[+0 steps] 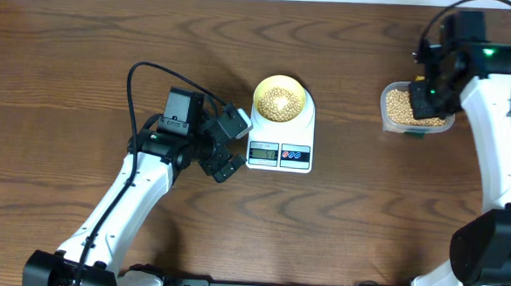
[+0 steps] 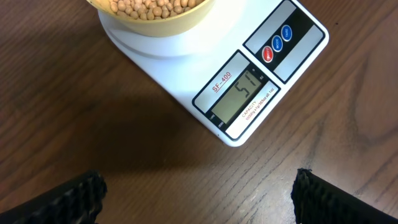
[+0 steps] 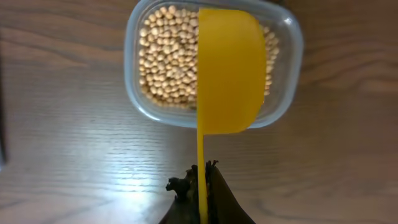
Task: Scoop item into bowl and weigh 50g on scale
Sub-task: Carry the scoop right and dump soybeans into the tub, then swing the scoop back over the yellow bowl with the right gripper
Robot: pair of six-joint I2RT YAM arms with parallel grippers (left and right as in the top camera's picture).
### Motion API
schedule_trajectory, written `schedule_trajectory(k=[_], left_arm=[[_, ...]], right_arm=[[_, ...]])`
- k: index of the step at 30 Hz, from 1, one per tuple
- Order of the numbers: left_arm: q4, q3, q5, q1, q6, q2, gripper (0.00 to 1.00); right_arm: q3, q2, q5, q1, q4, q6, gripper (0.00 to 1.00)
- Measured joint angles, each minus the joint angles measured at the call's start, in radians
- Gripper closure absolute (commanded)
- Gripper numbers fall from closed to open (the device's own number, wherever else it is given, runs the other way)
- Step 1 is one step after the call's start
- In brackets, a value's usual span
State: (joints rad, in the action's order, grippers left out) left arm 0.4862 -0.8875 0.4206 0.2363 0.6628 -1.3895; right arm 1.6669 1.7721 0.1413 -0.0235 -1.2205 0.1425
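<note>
The left arm rises from the table's near edge toward its left corner and slants up toward the middle, ending with the left gripper (image 1: 236,146) just beside the left front of the scale (image 1: 280,158), apart from it. Its fingers (image 2: 68,198) stand wide apart over bare wood with nothing between them. The right arm climbs along the table's right edge and bends inward over the clear container (image 1: 386,115) in the far right part. The right gripper (image 3: 202,185) is clamped tight on the thin handle of the yellow scoop (image 3: 229,68), which hangs over the container's right half. The bowl (image 1: 259,98) sits on the scale's platform near the table's middle, holding a heap of beans (image 1: 280,100); more beans lie in the container. From overhead the right gripper covers the scoop and part of the container. The right wrist view shows only the scoop's back, so whether it carries beans cannot be told. The left wrist view cuts the bowl off at the top, and the scale's slanted, faint digits look like 51.
</note>
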Motion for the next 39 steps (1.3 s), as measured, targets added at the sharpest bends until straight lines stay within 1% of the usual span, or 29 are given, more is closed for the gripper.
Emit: schedule_trajectory(k=[5,10,13,17,22,26,30,33,39], left_arm=[[0.000,0.000,0.000,0.000,0.000,0.000,0.02],[0.000,0.000,0.000,0.000,0.000,0.000,0.03],[0.000,0.000,0.000,0.000,0.000,0.000,0.02],[0.000,0.000,0.000,0.000,0.000,0.000,0.03],[0.000,0.000,0.000,0.000,0.000,0.000,0.03],[0.000,0.000,0.000,0.000,0.000,0.000,0.02],[0.000,0.000,0.000,0.000,0.000,0.000,0.02],[0.000,0.000,0.000,0.000,0.000,0.000,0.03],[0.000,0.000,0.000,0.000,0.000,0.000,0.02]], right_arm=[[0.000,0.000,0.126,-0.055,0.004,-0.011,0.99],[0.000,0.000,0.150,-0.065,0.033,-0.034,0.99],[0.000,0.000,0.061,-0.064,0.109,-0.054,0.99],[0.001,0.007,-0.156,-0.070,0.272,-0.098,0.99],[0.003,0.072,-0.359,-0.133,0.402,-0.139,0.99],[0.002,0.131,-0.412,-0.232,0.438,-0.139,0.99],[0.002,0.146,-0.417,-0.317,0.480,-0.138,0.99],[0.002,0.145,-0.422,-0.344,0.497,-0.138,0.99],[0.002,0.145,-0.419,-0.378,0.476,-0.138,0.99]])
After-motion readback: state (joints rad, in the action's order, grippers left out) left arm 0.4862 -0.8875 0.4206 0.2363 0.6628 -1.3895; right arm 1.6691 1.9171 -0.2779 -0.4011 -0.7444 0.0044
